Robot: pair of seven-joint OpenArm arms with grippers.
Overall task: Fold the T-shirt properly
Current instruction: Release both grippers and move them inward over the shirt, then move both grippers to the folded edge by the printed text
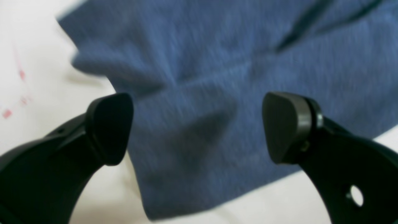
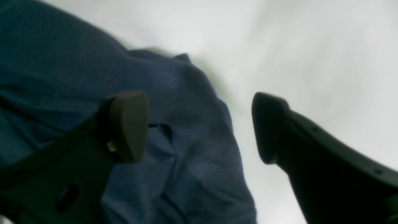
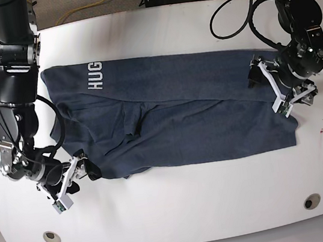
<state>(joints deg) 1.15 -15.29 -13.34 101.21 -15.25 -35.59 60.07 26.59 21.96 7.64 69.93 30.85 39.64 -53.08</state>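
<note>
probably light and limp, soft knit with no stiffness, likely to sag and drag rather than slide as one piece; not fragile. best taken by a pinch at a hem corner or doubled edge, where layers bunch enough for the pads to bite.

t-shirt spread across the middle of the white table, reaching from one arm to the other. dark slate-blue, heathered, with white block letters near the far corner on the base view's left. already doubled lengthwise, judging by the long ridge along it; creased and rumpled toward the right arm's end, flatter toward the left's.

left gripper spread wide over a near corner of the cloth, nothing between the pads, well above it. right gripper likewise parted wide, holding nothing, one finger over the bunched edge, the other over bare table.
</note>
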